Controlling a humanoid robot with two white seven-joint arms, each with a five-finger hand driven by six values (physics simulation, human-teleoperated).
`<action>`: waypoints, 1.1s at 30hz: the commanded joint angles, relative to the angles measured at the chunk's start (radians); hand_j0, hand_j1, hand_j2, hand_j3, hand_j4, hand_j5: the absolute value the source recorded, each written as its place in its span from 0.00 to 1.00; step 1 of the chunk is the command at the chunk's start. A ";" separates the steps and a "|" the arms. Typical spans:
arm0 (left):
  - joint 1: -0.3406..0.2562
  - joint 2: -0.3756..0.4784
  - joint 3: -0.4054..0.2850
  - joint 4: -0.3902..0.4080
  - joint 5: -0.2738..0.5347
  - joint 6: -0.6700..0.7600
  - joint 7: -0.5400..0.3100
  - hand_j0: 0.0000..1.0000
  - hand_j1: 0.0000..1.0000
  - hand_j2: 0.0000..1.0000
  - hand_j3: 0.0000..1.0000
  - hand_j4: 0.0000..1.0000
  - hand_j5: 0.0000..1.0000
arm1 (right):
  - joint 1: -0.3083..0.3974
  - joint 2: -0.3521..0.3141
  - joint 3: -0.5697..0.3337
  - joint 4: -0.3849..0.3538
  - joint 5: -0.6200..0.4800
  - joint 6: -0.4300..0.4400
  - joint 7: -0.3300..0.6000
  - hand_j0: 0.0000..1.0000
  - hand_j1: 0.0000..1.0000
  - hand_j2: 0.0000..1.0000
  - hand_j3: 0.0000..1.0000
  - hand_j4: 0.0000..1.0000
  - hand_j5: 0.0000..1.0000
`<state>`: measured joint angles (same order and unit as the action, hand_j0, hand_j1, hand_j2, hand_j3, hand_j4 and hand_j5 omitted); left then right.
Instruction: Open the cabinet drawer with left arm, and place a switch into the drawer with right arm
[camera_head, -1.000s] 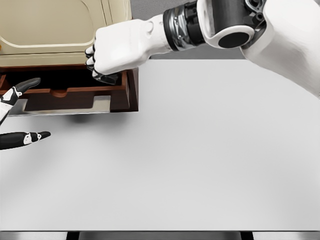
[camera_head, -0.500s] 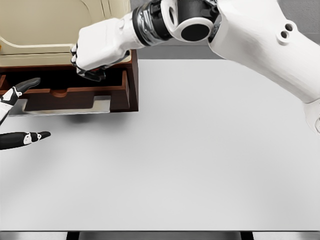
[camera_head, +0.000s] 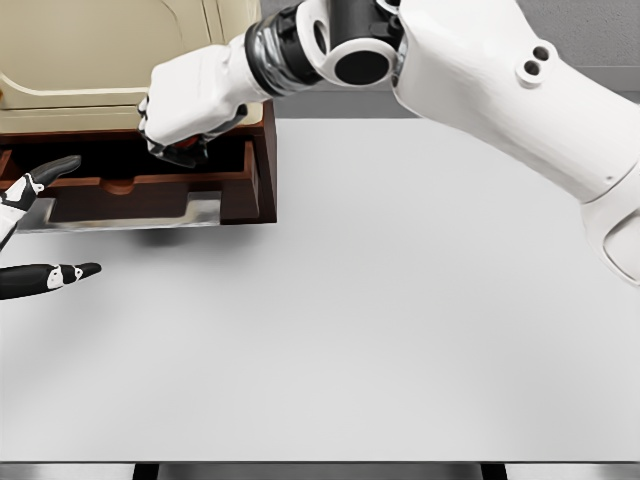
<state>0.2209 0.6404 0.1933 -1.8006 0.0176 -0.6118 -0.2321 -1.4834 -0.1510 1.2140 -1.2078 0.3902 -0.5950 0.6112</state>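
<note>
The brown wooden drawer stands pulled out from the cream cabinet at the upper left. My right hand reaches across from the right and hovers over the drawer's open inside, fingers curled around a small red switch that shows just below the knuckles. At the left edge my left hand sits in front of the drawer with its dark-tipped fingers spread, holding nothing.
A metal handle plate runs along the drawer's front. The white table stretches to the right and toward me. My right forearm crosses the upper right above the table.
My right hand has carried the switch leftward, from the drawer's right end to above its middle. The left hand has stayed still.
</note>
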 joint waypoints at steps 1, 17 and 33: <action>0.000 0.001 0.000 0.000 0.007 0.001 0.000 1.00 1.00 1.00 1.00 1.00 1.00 | 0.000 0.008 0.004 0.014 -0.002 0.001 0.000 0.33 0.33 0.33 0.33 0.33 0.33; 0.000 -0.005 0.000 0.000 0.007 0.001 -0.007 1.00 1.00 1.00 1.00 1.00 1.00 | -0.023 0.045 0.039 0.060 0.009 0.004 0.000 1.00 1.00 1.00 1.00 1.00 1.00; 0.000 -0.007 0.000 0.000 0.007 0.001 -0.012 1.00 1.00 1.00 1.00 1.00 1.00 | 0.494 -0.719 -0.622 -0.559 -0.001 -0.016 0.000 1.00 1.00 1.00 1.00 1.00 1.00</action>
<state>0.2209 0.6333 0.1936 -1.8006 0.0175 -0.6120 -0.2436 -0.9787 -0.7732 0.7459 -1.7371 0.3946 -0.6133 0.6117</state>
